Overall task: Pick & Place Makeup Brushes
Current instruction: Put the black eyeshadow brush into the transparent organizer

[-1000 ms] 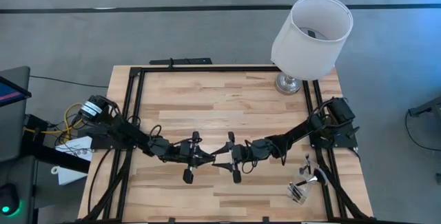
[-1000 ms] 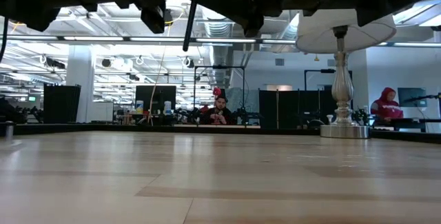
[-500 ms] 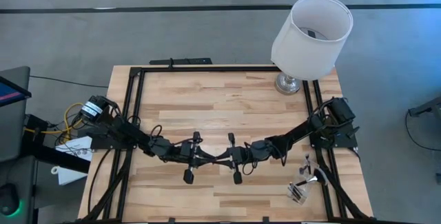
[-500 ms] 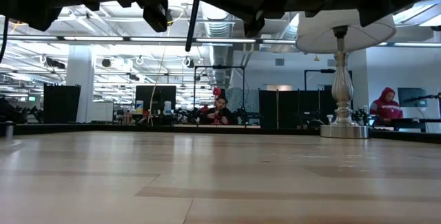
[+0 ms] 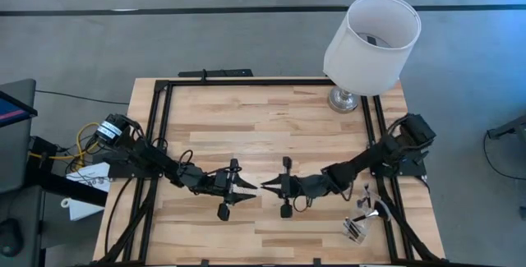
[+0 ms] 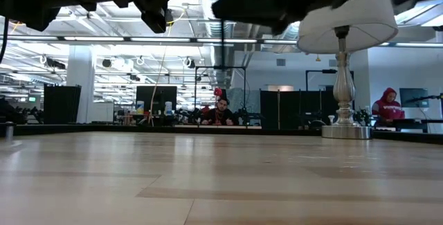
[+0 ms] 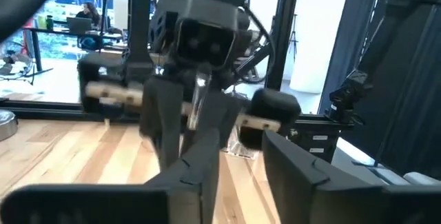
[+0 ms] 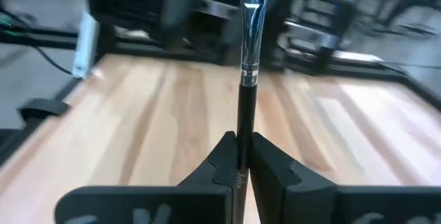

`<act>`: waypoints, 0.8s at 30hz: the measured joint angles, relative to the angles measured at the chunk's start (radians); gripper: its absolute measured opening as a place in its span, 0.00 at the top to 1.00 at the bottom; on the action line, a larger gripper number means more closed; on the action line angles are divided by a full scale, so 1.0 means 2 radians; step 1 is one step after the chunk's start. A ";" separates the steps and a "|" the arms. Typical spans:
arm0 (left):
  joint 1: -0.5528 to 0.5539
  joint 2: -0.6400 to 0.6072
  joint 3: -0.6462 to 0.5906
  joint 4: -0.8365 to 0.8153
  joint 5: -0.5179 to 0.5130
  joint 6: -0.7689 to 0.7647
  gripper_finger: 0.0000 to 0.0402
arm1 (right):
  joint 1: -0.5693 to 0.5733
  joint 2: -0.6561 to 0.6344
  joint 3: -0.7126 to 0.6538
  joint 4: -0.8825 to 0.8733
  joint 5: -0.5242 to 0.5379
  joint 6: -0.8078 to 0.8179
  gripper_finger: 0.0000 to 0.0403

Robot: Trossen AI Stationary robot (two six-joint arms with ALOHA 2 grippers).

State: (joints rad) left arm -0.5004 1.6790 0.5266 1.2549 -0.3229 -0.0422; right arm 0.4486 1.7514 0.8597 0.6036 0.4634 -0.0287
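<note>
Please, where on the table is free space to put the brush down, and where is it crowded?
Bare wood lies between the two grippers and the far frame rail, left of the lamp. The near right corner is crowded by a clear holder. The right gripper, gripping a brush, nearly meets the left gripper mid-table.

A white-shaded lamp [image 5: 371,41] stood at the wooden table's [image 5: 263,123] far right corner, a clear holder [image 5: 360,222] (contents unclear) near right, two people [image 6: 221,111] sat beyond.
</note>
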 joint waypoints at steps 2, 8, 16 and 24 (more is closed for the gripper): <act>-0.002 0.000 0.000 0.000 -0.001 0.000 0.69 | 0.016 -0.023 0.000 -0.038 0.028 0.002 0.96; -0.002 0.000 0.000 0.000 -0.002 0.003 0.59 | 0.064 -0.085 0.000 -0.118 0.082 0.027 0.98; -0.009 0.000 0.000 0.000 0.001 -0.013 0.58 | 0.098 -0.126 0.000 -0.228 0.108 0.121 0.96; -0.011 0.000 0.000 0.000 0.001 -0.013 0.59 | 0.121 -0.127 0.000 -0.280 0.117 0.175 0.95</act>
State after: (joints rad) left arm -0.5230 1.6783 0.5266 1.2541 -0.3212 -0.0681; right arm 0.6904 1.4982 0.8604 0.0439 0.6983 0.3212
